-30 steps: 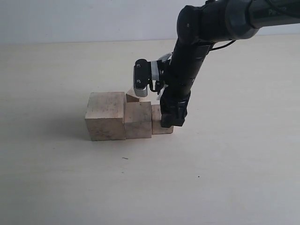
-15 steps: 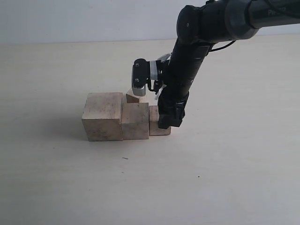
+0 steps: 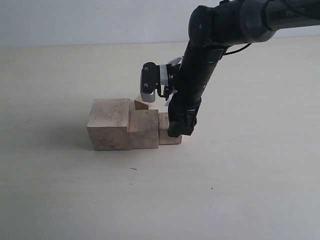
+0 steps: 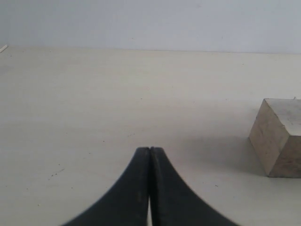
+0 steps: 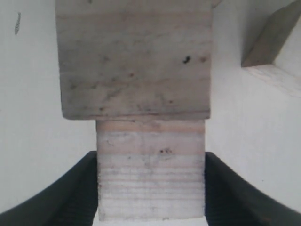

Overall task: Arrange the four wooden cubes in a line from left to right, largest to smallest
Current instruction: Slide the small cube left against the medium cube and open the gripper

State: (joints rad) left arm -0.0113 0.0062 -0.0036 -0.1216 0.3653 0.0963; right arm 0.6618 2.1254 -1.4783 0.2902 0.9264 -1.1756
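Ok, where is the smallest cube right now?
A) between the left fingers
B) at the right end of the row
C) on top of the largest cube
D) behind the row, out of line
D: the smallest cube sits behind the second cube in the exterior view, while the third cube holds the row's right end.

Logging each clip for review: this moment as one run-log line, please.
right gripper: shut on third cube | row: large cube, medium cube, third cube side by side | smallest cube: behind row | left gripper: shut, empty
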